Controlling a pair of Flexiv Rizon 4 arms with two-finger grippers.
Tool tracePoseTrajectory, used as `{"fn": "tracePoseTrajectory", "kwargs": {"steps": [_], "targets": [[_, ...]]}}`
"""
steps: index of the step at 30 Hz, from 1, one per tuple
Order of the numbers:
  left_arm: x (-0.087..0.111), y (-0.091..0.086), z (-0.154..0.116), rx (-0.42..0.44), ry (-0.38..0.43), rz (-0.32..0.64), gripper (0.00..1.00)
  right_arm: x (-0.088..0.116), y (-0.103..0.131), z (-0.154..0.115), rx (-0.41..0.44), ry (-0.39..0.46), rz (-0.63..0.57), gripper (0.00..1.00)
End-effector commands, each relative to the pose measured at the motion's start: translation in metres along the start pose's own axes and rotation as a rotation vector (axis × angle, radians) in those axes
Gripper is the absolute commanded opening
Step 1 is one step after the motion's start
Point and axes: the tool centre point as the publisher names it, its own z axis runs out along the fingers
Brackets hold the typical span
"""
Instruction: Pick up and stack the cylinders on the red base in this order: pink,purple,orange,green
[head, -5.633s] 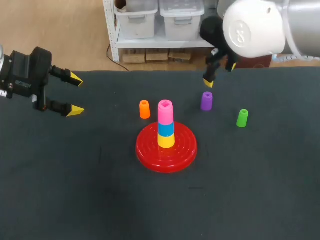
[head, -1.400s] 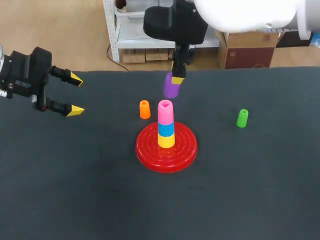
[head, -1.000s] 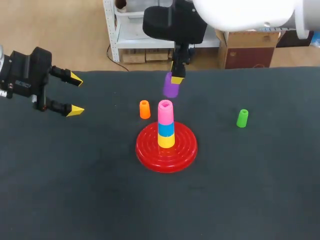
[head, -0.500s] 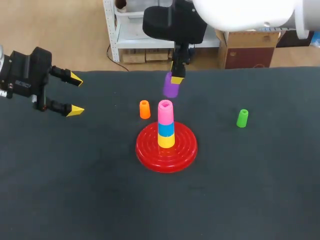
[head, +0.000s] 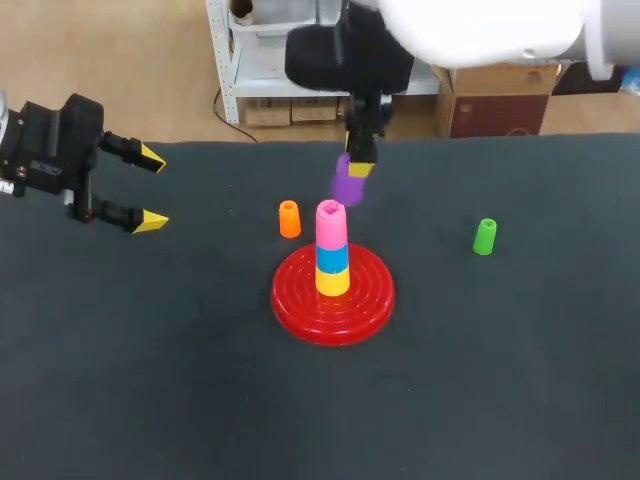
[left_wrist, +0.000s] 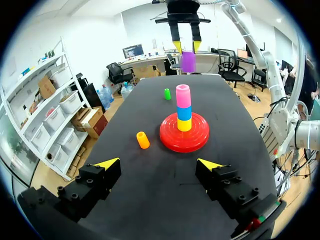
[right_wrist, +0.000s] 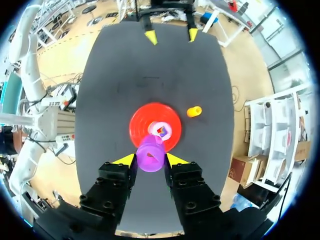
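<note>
My right gripper (head: 357, 170) is clamped on the purple cylinder (head: 347, 186), one yellow-tipped finger on each side. It holds the cylinder in the air beside the top of the stack. From the right wrist view, the purple cylinder (right_wrist: 150, 155) is not lined up over the pink cylinder (right_wrist: 161, 130). It sits off to one side, partly overlapping the pink rim.

The pink cylinder (head: 331, 222) is already seated on the red base (head: 300, 305), on top of a blue cylinder (head: 332, 257) and a yellow cylinder (head: 333, 281), so I judge the first step done. The second step is under way: purple is lifted but not yet placed.

Two pieces are left on the dark table (head: 150, 380). The orange cylinder (head: 289, 219) is just beside the base on my left arm's side. The green cylinder (head: 484, 237) is well apart from the base on my right arm's side.

My left gripper (head: 151, 189) hangs near the table's left edge with its fingers spread wide and nothing between them, far from every piece. By my count, that is one of the four cylinders placed, one in hand and two to go.
</note>
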Motion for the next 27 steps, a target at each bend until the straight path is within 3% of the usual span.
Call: {"fn": "tracePoseTrajectory", "kwargs": {"steps": [1,27], "targets": [[0.001,0.000,0.000,-0.001,0.001,0.002,1.00,-0.007,-0.008,0.001,-0.030,0.026,-0.004,0.00],[0.001,0.000,0.000,-0.001,0.001,0.002,1.00,-0.023,-0.019,0.023,-0.110,0.119,-0.088,0.00]]}}
